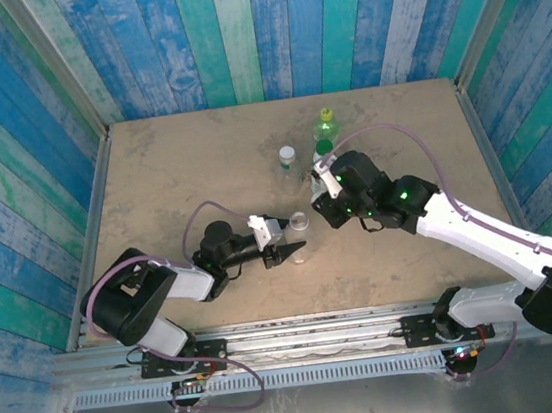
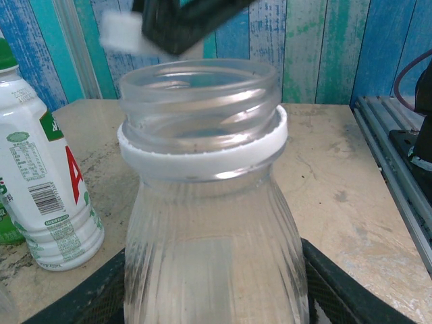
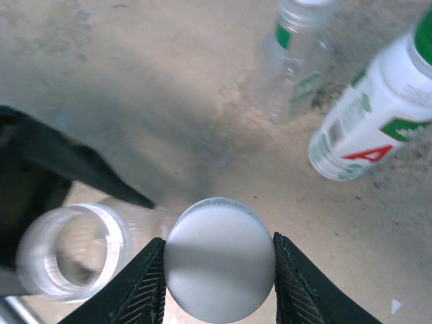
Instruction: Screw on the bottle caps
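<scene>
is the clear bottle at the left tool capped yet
Uncapped: the clear bottle's threaded mouth is open, and the right tool holds a white cap beside it.

Overhead view: bright, even, soft light from above. The table (image 1: 181, 168) is flat tan with short soft shadows and no glare. The walls (image 1: 234, 30) lean outward at the frame edges, a mild wide-angle bend.

Left wrist view: the clear bottle (image 2: 202, 202) is very close. Its neck threads are fairly sharp with pale highlights, its body slightly smeared. The white cap (image 2: 121, 32) at upper left is badly blurred. The labelled bottle (image 2: 47, 189) at left is readable but soft.

Right wrist view: the cap at bottom centre is soft-edged with a grey band of shade across it. A broad shadow covers the upper left. The labelled bottle and second clear bottle (image 3: 297, 61) at upper right are out of focus.
</scene>
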